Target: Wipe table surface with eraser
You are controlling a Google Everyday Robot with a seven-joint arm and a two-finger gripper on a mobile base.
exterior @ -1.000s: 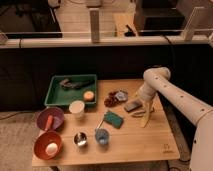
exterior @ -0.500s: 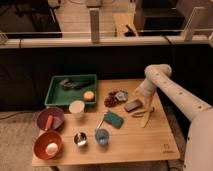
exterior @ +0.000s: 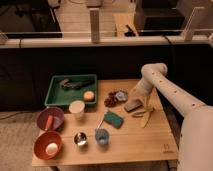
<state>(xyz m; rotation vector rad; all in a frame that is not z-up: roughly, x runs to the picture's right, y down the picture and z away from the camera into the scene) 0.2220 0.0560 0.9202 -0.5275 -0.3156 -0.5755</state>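
Note:
The eraser (exterior: 133, 105), a small dark block, lies on the light wooden table surface (exterior: 145, 142) right of centre. My gripper (exterior: 137, 97) comes down from the white arm (exterior: 165, 90) on the right and sits directly over the eraser's far edge, a little above it. The gripper's end is hard to see over the dark block. A small dark logo (exterior: 166, 146) marks the table's near right corner.
A teal sponge (exterior: 114, 119) lies left of the eraser, a banana (exterior: 145, 116) just right of it, and grapes (exterior: 111, 100) behind. A green tray (exterior: 70, 90), an orange (exterior: 88, 95), a white cup (exterior: 76, 107), a purple bowl (exterior: 50, 119), an orange bowl (exterior: 48, 145), a metal cup (exterior: 80, 139) and a blue cup (exterior: 101, 136) fill the left.
The arm has shifted slightly over the eraser's spot. The eraser and the other objects stay about where they were.

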